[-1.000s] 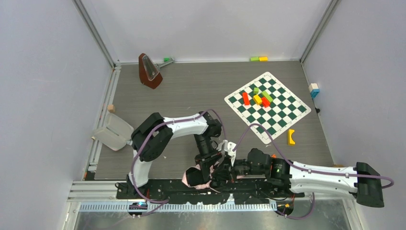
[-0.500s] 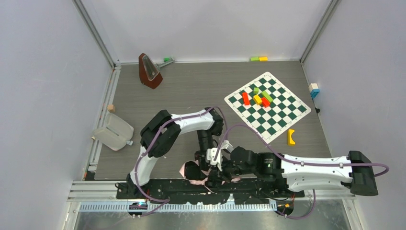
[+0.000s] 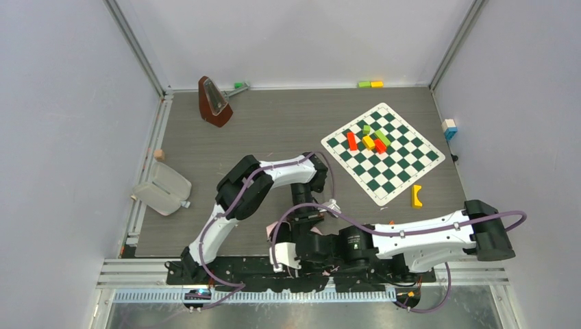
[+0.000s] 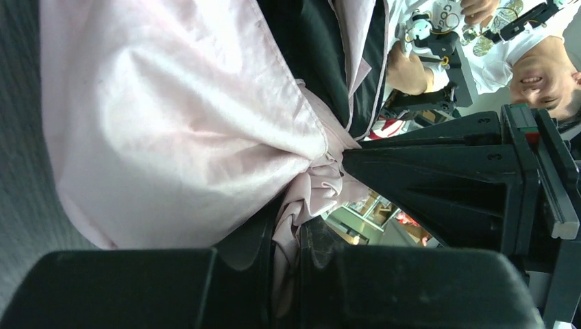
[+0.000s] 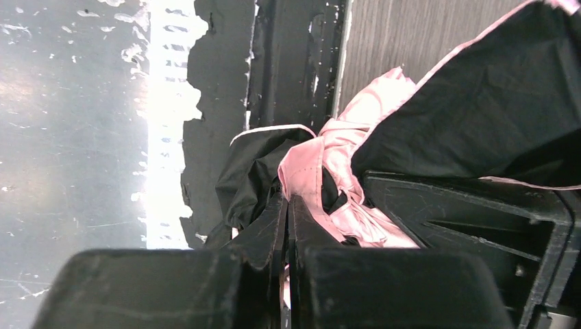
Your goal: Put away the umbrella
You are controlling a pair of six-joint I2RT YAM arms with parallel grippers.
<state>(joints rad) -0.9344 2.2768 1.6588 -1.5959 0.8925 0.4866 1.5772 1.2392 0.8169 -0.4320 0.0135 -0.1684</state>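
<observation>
Down at the table's near edge, you've got both grippers on the umbrella.
Your left gripper pinches a fold of pale pink cloth; your right gripper is clamped tight on pink trim beside bunched black fabric.

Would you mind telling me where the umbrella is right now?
The umbrella lies bunched at the near edge of the table, about centre in the top view, its fabric pinched by both the left hand and the right hand.
</observation>
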